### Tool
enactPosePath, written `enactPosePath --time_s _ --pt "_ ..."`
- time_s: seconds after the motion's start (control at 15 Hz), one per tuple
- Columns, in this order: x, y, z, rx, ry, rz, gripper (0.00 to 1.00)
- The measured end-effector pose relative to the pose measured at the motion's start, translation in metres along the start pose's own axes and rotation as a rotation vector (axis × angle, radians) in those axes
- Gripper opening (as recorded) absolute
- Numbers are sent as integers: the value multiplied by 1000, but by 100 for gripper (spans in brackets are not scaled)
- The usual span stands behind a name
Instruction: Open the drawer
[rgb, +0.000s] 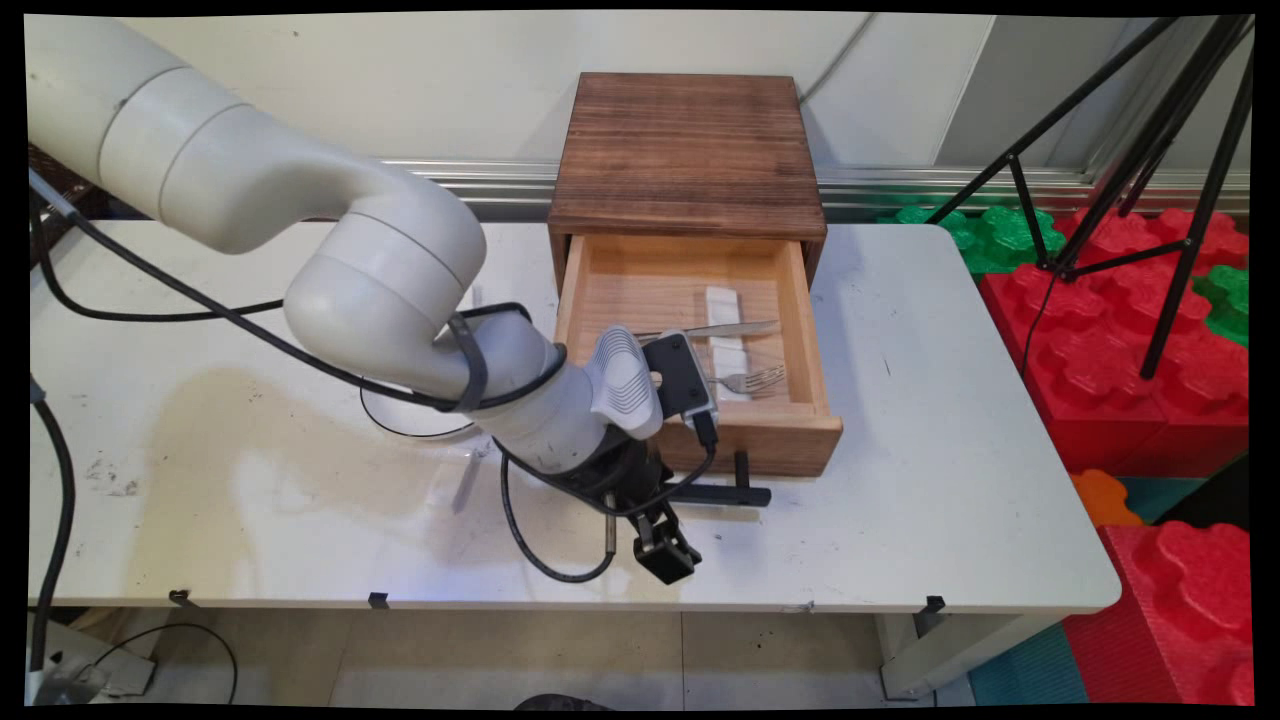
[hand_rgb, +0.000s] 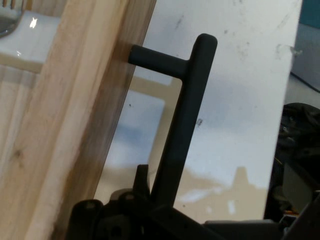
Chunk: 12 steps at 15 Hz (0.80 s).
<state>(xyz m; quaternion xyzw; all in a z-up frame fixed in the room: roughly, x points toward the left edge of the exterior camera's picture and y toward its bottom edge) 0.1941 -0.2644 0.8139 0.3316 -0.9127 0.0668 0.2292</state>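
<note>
A dark wooden box stands at the table's back with its light wood drawer pulled out. Inside the drawer lie a knife, a fork and a white strip. A black bar handle sticks out from the drawer front. My gripper is at the left end of that handle, open, with one finger in front of the bar. In the hand view the handle runs up from between the gripper's linkage, beside the drawer front.
The white table has bare surface right of the drawer and a brownish shadow of the arm at the left. Black cables hang from the arm onto the table. Red and green foam blocks and a black tripod stand off the right edge.
</note>
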Motion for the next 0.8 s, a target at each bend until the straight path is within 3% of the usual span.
enactPosePath --time_s 0.8 --pt "-5 18 -6 -11 4 7 100"
